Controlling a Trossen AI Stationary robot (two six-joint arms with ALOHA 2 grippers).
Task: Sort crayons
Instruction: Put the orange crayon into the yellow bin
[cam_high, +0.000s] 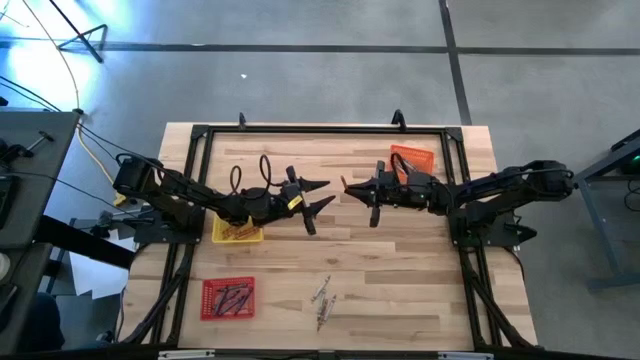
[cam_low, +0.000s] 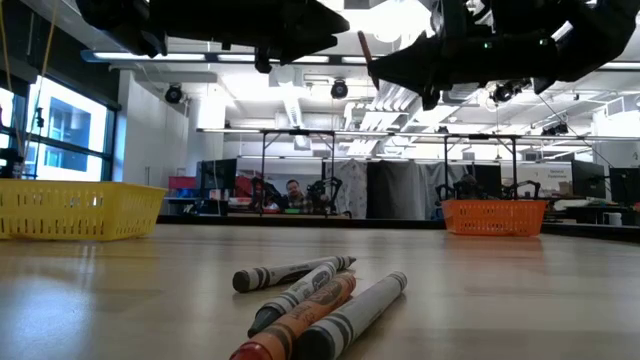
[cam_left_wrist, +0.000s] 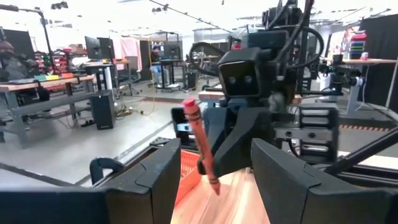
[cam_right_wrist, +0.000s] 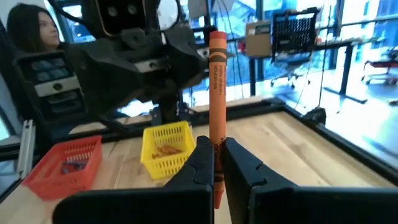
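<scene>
R claw (cam_right_wrist: 214, 163) clamps an orange crayon (cam_right_wrist: 217, 93) upright, mid-air just beside the orange tray (cam_high: 413, 158). L claw (cam_high: 318, 195) faces it, fingers spread, holding nothing. Judgement: for a handover, L should close high on the stick before R lets go. Loose crayons (cam_high: 321, 298) lie well apart from that tray.

3 little trays on the wooden table (cam_high: 400, 270): yellow tray (cam_high: 238, 232), red tray (cam_high: 228, 298), orange tray (cam_high: 413, 160). People sit way back in the room (cam_low: 292, 192).
</scene>
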